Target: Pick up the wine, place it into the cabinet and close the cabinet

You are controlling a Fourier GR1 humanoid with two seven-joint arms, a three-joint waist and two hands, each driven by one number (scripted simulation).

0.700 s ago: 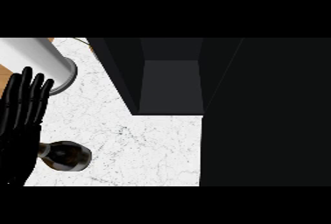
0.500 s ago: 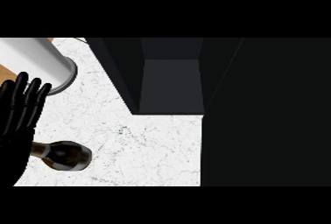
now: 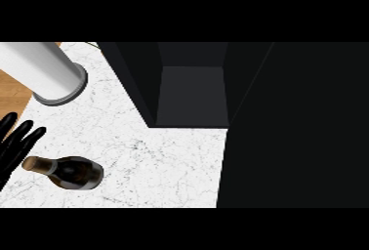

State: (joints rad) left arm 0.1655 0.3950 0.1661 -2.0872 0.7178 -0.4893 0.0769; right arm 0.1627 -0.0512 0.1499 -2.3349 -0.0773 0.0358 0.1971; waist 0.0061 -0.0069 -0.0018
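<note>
Wine bottle (image 3: pixel 69 172): we see it upright on the white marble counter (image 3: pixel 158 161), lower left, cork end toward the view's left edge.
Left hand (image 3: pixel 16 144): we note straight, spread fingers at the left edge, just beside the bottle's neck, holding nothing.
Cabinet (image 3: pixel 191 93): dark, open, upper centre.
White cylinder (image 3: pixel 43 71): upper left, apart from the bottle.

Dark wine bottle (image 3: pixel 72 172) — tan cap — on white, grey-veined counter (image 3: pixel 166 161); black cabinet (image 3: pixel 191 83).
</note>
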